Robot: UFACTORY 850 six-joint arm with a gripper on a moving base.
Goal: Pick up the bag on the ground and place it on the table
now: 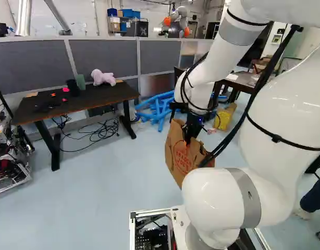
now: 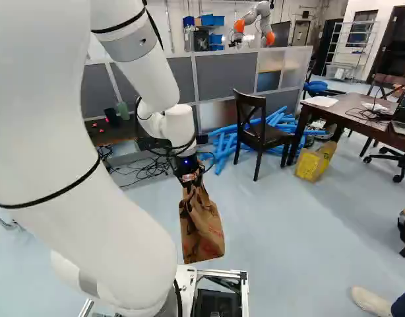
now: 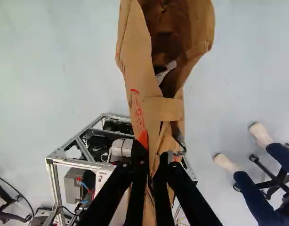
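Nearest is the white arm (image 1: 277, 120), which is bending over the frame (image 2: 245, 290) of its base. Just beyond this frame is the bag (image 2: 202, 228), of brown paper, and it hangs somewhat tilted under the gripper (image 3: 157, 154). The two fingers are closed upon the gathered paper of its upper part, one on each side, so the claw is grasping the bag. Its bottom seems to be free of the floor, but I cannot be fully certain.

The paper is thin and creased; I think it will be light, quite soft, and willing to swing or fold. The mouth gapes ahead of the fingers, and a pale thing (image 3: 166, 71) lies inside, so a strong tilt might spill it. The paper should not be very slippery, but it could tear if the load pulls at one place. The best hold, in my opinion, is the doubled paper near the flat strip (image 3: 162, 109), where both sides can be pinched together.

Farther, on the left, stands the dark table (image 1: 97, 98) with a pink plush toy (image 1: 102, 78) at its far side. On the right, also farther, are a black chair (image 2: 275, 136) and a brown table (image 2: 354, 105). Which table is intended, I cannot tell. For either one, the bag should be raised high enough that its bottom passes over the edge.
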